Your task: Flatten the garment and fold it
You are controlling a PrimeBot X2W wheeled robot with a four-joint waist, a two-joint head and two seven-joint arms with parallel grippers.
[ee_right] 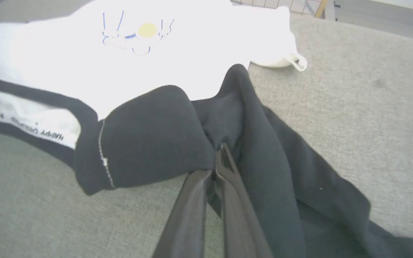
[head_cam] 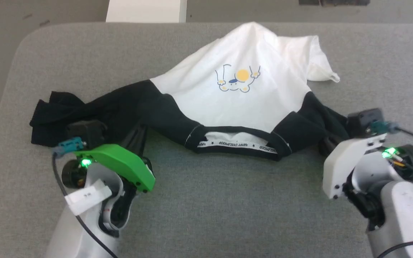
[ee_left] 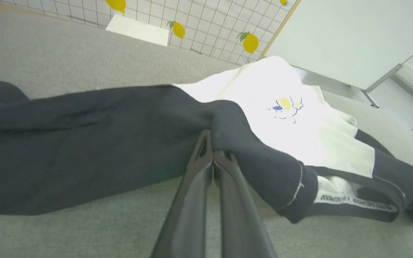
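Observation:
The garment [head_cam: 235, 89] lies crumpled on the grey table, its white body with a small cartoon print bunched toward the far side and its collar [head_cam: 238, 145] facing me. The black sleeves spread to either side. My left gripper [ee_left: 212, 152] is shut on the black fabric of the garment [ee_left: 84, 143] at the left shoulder. In the head view the left fingers [head_cam: 136, 138] run under that black cloth. My right gripper [ee_right: 220, 157] is shut on a fold of the garment [ee_right: 156, 139] at the right shoulder, and its fingertips are buried in the folds.
The grey fabric-covered table [head_cam: 210, 208] has free room in front of the collar and to the right. A rounded table corner [head_cam: 31, 36] is at the far left. A wire grid with lemon decorations [ee_left: 199, 21] stands beyond the table.

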